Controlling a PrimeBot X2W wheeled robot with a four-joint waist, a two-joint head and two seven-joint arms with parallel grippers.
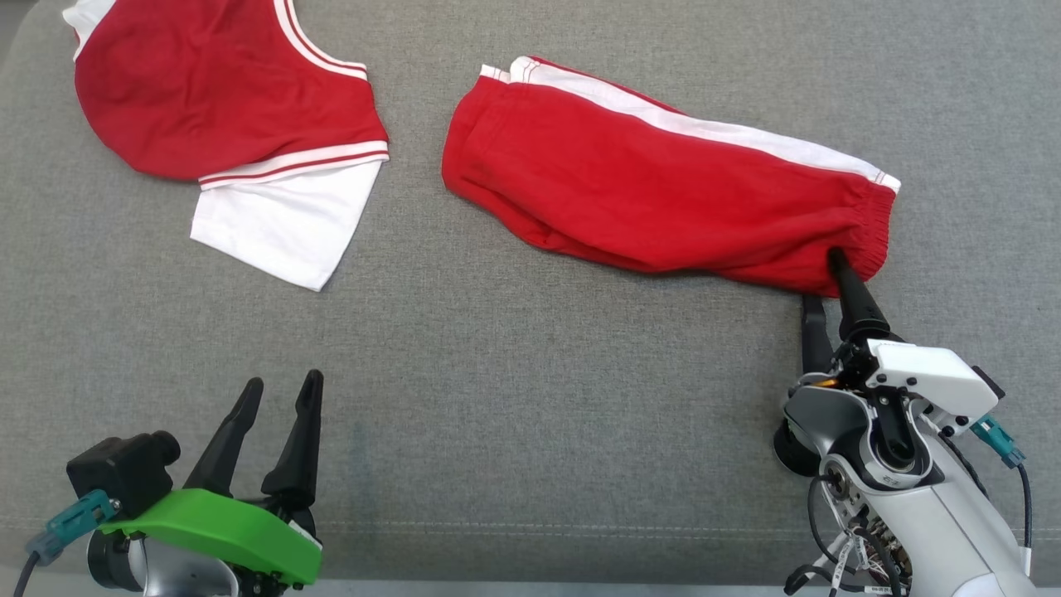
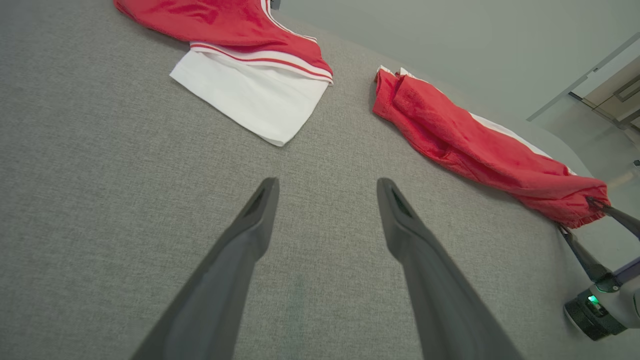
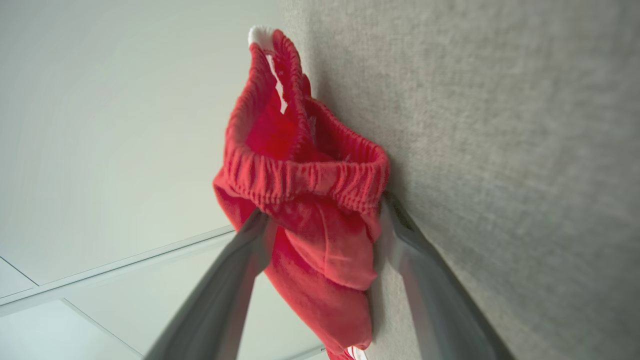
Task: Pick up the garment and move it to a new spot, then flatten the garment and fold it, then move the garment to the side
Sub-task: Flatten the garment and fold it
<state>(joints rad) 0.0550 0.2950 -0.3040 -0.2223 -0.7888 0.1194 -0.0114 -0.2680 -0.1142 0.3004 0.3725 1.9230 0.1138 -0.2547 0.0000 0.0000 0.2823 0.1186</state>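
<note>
The garment, red shorts (image 1: pixel 646 182) with a white side stripe, lies folded lengthwise across the grey cloth surface (image 1: pixel 530 373) at centre right. My right gripper (image 1: pixel 823 278) is open at the near corner of its elastic waistband (image 3: pixel 300 175). One finger rests on top of the fabric and the other lies low against the surface, with red cloth between them (image 3: pixel 325 210). My left gripper (image 1: pixel 283 380) stands open at the lower left, with nothing between its fingers (image 2: pixel 327 182). The left wrist view shows the shorts (image 2: pixel 475 145) with the right gripper (image 2: pixel 577 214) at their end.
A folded red and white shirt (image 1: pixel 224 108) lies at the far left of the surface, also seen in the left wrist view (image 2: pixel 240 30). The surface's front edge runs just below both grippers. Bare grey cloth spreads between the two arms.
</note>
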